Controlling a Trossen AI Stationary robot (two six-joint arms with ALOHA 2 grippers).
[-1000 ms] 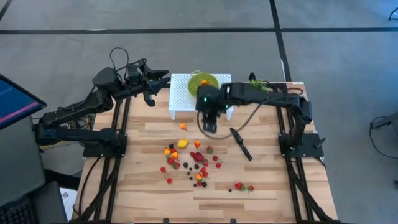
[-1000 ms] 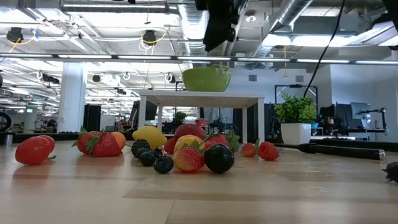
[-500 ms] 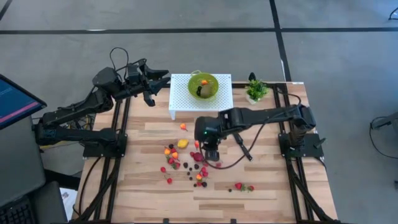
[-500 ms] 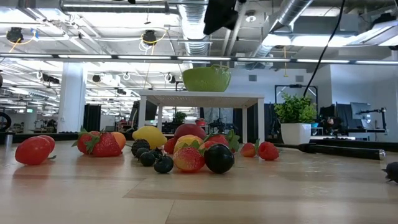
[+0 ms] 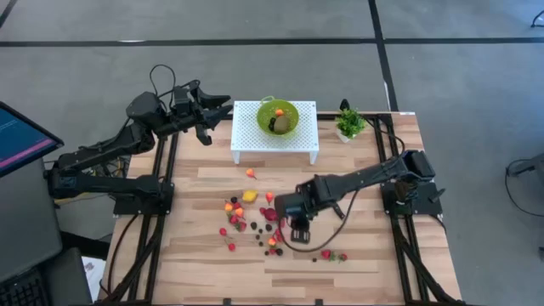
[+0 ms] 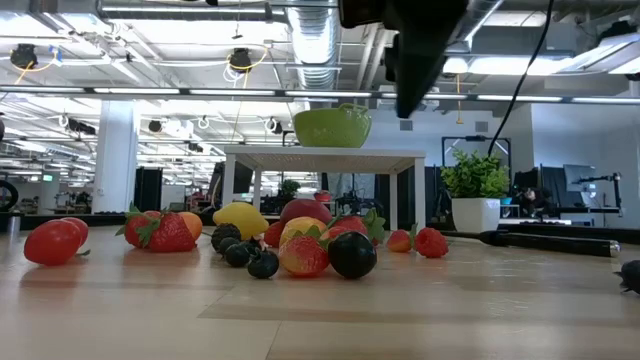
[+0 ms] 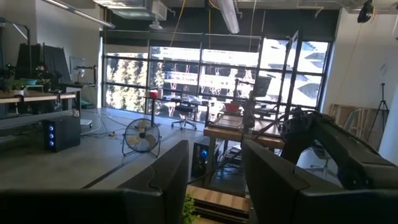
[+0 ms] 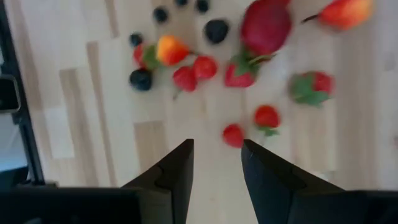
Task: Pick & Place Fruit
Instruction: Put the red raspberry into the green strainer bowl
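A: Lying scattered across the middle of the pale wooden table (image 5: 357, 255), the fruit (image 5: 255, 217) shows red, orange, yellow and dark purple, most pieces too tiny from above to name.

B: From table height?

A: Rounder shapes emerge: strawberries with green caps, a yellow lemon-like piece, glossy dark berries (image 6: 351, 254). The cluster hides whatever sits behind it.

B: And the right gripper (image 5: 299, 231)?

A: It hangs over the cluster's right edge, fingers spread with a clear gap and nothing between them; its wrist camera sees two small red berries (image 8: 234, 135) just past the fingertips, blurred. In the low view only its dark underside shows, cut off at the top.

B: Is anything placed?

A: The green bowl (image 5: 278, 118) on the white perforated stand (image 5: 246, 136) holds an orange piece and a brown-green one.

B: The left gripper (image 5: 223, 104)?

A: Off the table's far left corner, raised, fingers apart and empty. A potted plant (image 5: 348, 124) stands at the far right; the right arm covers the boards between.
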